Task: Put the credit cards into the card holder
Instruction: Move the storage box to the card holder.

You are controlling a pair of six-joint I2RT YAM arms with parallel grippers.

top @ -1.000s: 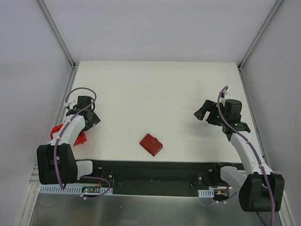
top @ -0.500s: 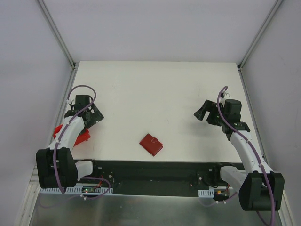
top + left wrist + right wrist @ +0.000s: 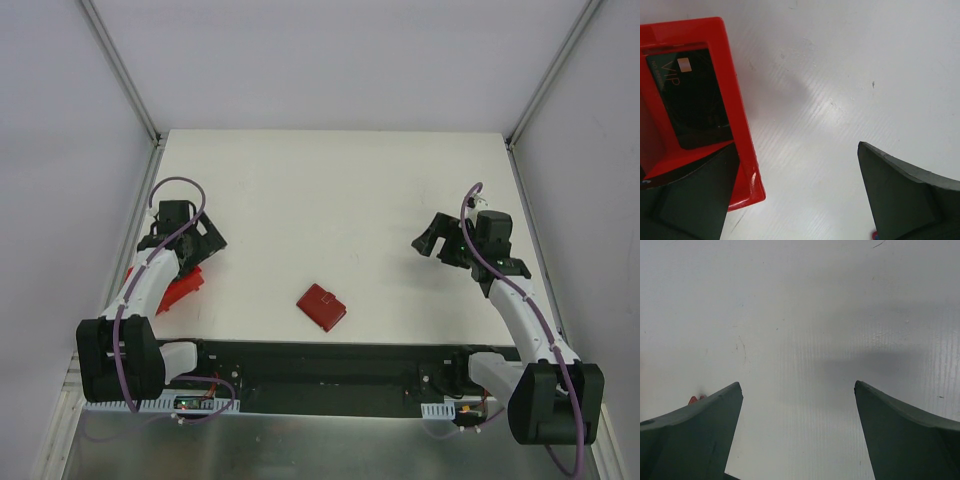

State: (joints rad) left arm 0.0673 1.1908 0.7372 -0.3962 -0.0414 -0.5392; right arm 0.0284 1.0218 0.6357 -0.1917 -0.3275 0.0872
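The dark-red card holder (image 3: 321, 307) lies closed on the white table (image 3: 330, 200) near the front edge, between the arms. My left gripper (image 3: 208, 241) is open and empty, beside the right wall of a bright red bin (image 3: 178, 287). In the left wrist view the gripper (image 3: 797, 147) hangs over bare table, its left finger (image 3: 695, 200) over the bin (image 3: 742, 150). A black card with gold "VIP" print and a chip (image 3: 690, 100) lies inside the bin. No pale cards show. My right gripper (image 3: 430, 240) (image 3: 797, 385) is open and empty over bare table, right of the holder.
The red bin sits at the table's left edge by the left wall. Grey walls and metal rails close in the table on the left, right and far sides. The arm bases and a black rail run along the near edge.
My left gripper has moved a little farther back and to the right, pulling the red bin along with it. The right arm and the card holder have not moved.
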